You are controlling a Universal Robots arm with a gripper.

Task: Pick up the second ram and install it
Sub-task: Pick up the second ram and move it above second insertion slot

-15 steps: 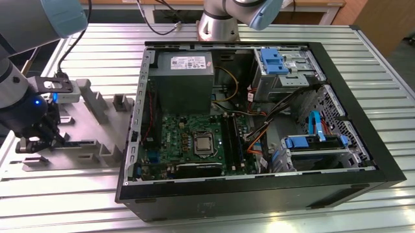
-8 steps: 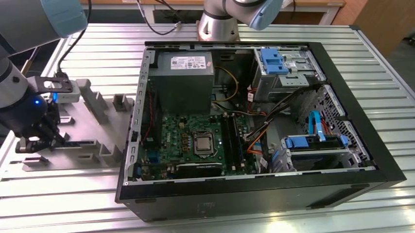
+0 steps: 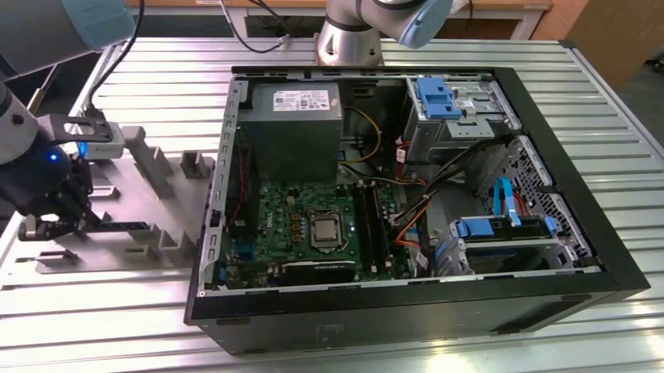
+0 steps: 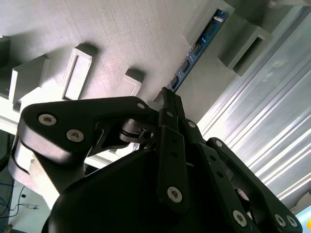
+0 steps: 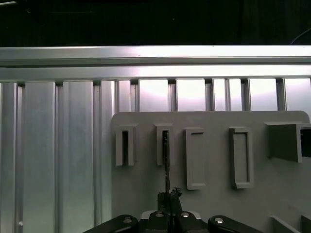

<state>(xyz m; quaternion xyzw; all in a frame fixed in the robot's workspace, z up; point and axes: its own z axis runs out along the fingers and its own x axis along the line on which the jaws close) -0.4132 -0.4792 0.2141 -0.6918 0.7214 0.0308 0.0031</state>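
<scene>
My hand (image 4: 167, 99) is clamped on the near end of the memory stick (image 4: 197, 48), its black fingers (image 4: 171, 136) drawn together with the end of the board pinched between them. The stick stands on its long edge, blue-green with dark chips, and runs straight away from my fingertips across the grey holder plate (image 5: 218, 201). In the first wrist view I see it edge-on as a thin dark line whose far end sits in the slot of a small upright grey block (image 5: 164, 145). I cannot tell whether its lower edge rests on the plate or hangs just above it. More grey blocks (image 5: 241, 158) stand in a row beside that one.

In the exterior view my hand hangs low over the plate at the exterior view's left, and the stick points toward the exterior view's right. The plate lies on the ribbed metal desk (image 3: 176, 58), just beside an open black computer case (image 3: 415, 303) that lies on its side. Inside it is a green motherboard (image 3: 301, 210) with the processor (image 3: 326, 228) near its middle and long black slots (image 3: 368, 225) just to the exterior view's right of it. Beyond these sit a grey power supply box (image 3: 294, 124) and a blue drive bracket (image 3: 434, 97). The arm's base (image 3: 351, 39) stands on the desk past the far wall of the case.
</scene>
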